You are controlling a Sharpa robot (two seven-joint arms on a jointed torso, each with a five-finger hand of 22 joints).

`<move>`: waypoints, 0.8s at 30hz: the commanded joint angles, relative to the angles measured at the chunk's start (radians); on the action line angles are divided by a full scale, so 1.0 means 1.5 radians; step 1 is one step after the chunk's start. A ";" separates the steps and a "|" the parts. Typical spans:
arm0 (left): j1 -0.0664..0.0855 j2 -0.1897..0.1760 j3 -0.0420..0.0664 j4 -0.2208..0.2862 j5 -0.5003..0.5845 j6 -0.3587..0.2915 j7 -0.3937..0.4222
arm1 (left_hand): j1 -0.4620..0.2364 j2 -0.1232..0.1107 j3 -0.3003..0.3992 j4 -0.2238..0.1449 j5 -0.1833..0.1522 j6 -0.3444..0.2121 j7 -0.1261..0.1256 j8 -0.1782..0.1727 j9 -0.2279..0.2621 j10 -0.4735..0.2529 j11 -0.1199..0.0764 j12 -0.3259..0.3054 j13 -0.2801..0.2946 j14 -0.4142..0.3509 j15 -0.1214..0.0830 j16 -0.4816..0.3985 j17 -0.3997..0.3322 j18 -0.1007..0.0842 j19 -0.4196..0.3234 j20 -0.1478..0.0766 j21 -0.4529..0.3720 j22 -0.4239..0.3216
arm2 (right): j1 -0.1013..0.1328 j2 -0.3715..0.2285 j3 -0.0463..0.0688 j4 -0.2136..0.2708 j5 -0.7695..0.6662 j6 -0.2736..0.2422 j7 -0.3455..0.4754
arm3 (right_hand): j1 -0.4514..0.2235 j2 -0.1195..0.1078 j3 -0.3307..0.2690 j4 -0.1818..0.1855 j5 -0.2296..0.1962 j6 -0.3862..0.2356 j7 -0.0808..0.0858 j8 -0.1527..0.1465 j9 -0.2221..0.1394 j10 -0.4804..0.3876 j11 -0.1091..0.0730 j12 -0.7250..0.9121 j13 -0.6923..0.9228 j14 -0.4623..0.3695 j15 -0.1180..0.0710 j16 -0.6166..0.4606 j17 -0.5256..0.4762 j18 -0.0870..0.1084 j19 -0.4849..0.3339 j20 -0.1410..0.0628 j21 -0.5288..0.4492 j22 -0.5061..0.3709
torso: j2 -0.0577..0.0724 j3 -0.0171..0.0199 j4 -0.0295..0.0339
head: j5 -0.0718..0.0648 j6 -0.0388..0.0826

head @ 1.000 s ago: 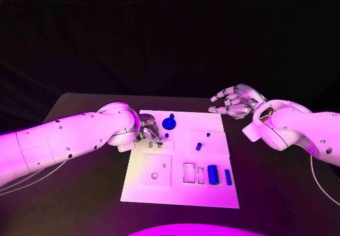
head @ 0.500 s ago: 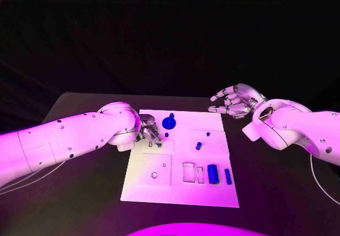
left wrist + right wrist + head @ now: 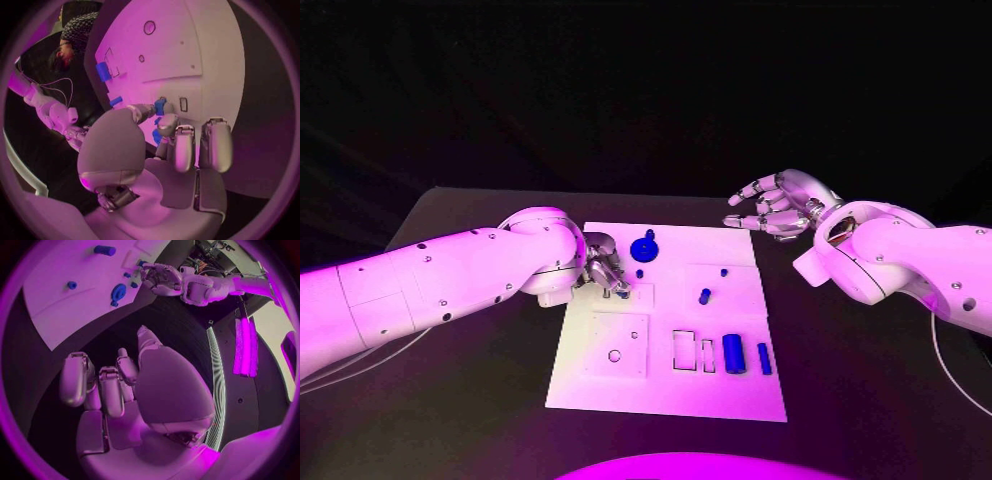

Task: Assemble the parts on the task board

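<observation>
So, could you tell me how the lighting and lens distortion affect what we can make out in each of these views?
Head view: magenta light washes the task board and both arms, and the background is black. Left wrist view: fisheye bends the board's edges into curves, and the left hand looms large. Right wrist view: the same bending, with the right hand in front of dark table.
</observation>
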 commanded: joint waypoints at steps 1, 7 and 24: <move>0.000 0.002 0.000 0.001 -0.006 0.018 0.000 | 0.001 0.006 0.131 -0.125 0.002 0.008 -0.007 0.002 0.001 0.004 0.000 0.002 0.001 0.060 -0.005 -0.003 0.144 -0.005 0.001 -0.005 0.003 0.001 | -0.001 0.001 0.000 0.000 -0.005 0.010 0.003 | 0.000 0.005 0.003 0.000 -0.004 0.003 0.000 0.002 -0.001 0.000 -0.005 0.002 -0.001 0.051 -0.003 -0.004 0.095 0.006 -0.006 -0.001 -0.003 0.014 | 0.000 0.0002 -0.0003 | 0.000 -0.002; -0.001 0.003 0.000 0.000 -0.006 0.018 0.002 | 0.000 0.006 0.132 -0.126 0.002 0.008 -0.007 0.002 0.001 0.004 0.000 0.003 0.002 0.060 -0.005 -0.004 0.144 -0.005 0.002 -0.005 0.004 0.002 | -0.001 0.001 0.000 0.000 -0.005 0.010 0.003 | 0.000 0.005 0.003 0.000 -0.004 0.003 0.000 0.002 -0.001 0.000 -0.005 0.002 -0.001 0.051 -0.003 -0.004 0.095 0.006 -0.006 -0.001 -0.003 0.014 | 0.000 0.0004 -0.0001 | 0.000 -0.002; -0.002 0.006 -0.001 -0.003 -0.007 0.008 0.009 | 0.000 0.006 0.132 -0.126 0.002 0.008 -0.007 0.002 0.001 0.004 0.000 0.003 0.002 0.060 -0.005 -0.004 0.144 -0.005 0.002 -0.005 0.004 0.002 | -0.001 0.001 0.000 0.000 -0.005 0.009 0.003 | 0.000 0.005 0.003 0.000 -0.004 0.003 0.000 0.002 -0.001 0.000 -0.005 0.002 -0.001 0.051 -0.003 -0.004 0.095 0.006 -0.006 -0.001 -0.003 0.014 | 0.000 0.0007 -0.0001 | -0.002 0.000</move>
